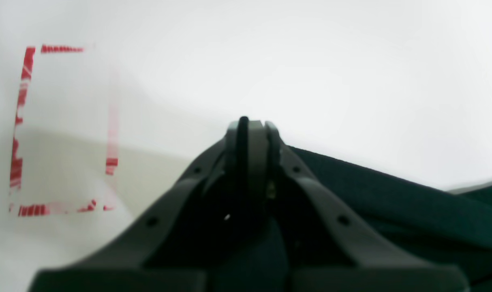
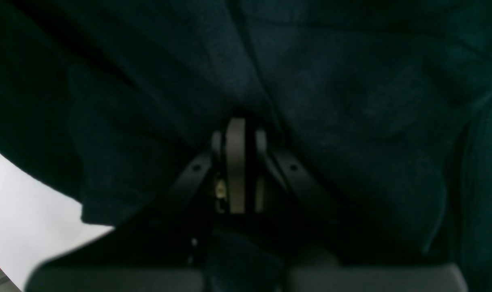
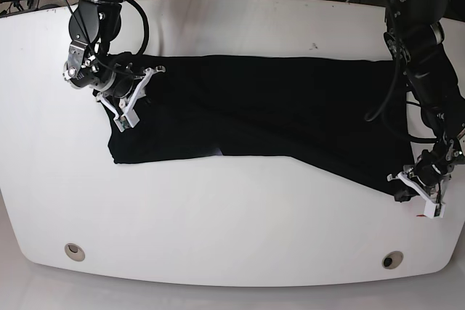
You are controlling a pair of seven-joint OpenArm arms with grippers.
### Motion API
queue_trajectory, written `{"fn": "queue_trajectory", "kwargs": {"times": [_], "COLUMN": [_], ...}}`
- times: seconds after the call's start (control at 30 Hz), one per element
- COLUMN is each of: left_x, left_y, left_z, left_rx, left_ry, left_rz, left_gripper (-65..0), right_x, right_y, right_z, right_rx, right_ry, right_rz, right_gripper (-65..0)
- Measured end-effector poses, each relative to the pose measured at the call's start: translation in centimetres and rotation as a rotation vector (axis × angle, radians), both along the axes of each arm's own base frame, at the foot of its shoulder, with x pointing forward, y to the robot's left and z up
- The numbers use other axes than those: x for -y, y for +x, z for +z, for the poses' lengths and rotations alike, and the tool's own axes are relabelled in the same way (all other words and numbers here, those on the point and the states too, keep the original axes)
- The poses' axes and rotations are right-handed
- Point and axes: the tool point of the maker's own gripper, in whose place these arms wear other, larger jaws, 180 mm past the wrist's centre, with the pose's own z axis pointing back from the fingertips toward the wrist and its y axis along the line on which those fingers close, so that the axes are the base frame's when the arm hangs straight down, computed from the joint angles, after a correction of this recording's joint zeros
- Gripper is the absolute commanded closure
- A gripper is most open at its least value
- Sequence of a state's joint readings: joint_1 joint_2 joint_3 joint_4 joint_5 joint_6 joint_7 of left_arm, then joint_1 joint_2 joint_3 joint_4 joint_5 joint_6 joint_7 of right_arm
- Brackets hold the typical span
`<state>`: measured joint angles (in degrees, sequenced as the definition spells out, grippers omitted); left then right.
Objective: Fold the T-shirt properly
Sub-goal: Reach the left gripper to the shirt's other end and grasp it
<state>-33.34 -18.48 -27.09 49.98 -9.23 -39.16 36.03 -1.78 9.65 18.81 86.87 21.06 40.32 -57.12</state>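
No text, brand, number or label can be read in any view. The only mark is a broken red outline (image 1: 63, 129) on the white table (image 1: 311, 61) in the left wrist view: dashed strokes forming a rough rectangle, blurred, carrying no letters or digits. The black T-shirt (image 3: 276, 114) shows plain cloth in the base view and the right wrist view, with no print visible
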Motion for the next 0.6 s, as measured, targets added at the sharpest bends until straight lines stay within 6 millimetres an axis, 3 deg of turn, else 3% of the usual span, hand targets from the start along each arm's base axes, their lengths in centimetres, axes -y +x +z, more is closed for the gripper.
{"fn": "queue_trajectory", "kwargs": {"times": [0.2, 0.6], "left_x": [0.1, 0.1], "left_y": [-0.7, -6.3], "left_z": [-0.6, -1.6], "left_rx": [-0.009, 0.001], "left_ry": [0.013, 0.192], "left_rz": [-0.014, -0.066], "left_gripper": [-0.3, -0.3], "right_x": [0.0, 0.0], "right_y": [0.0, 0.0], "right_z": [0.0, 0.0], "right_rx": [0.001, 0.001], "right_ry": [0.0, 0.003], "right_rz": [0.0, -0.001], "right_gripper": [-2.2, -2.2]}}
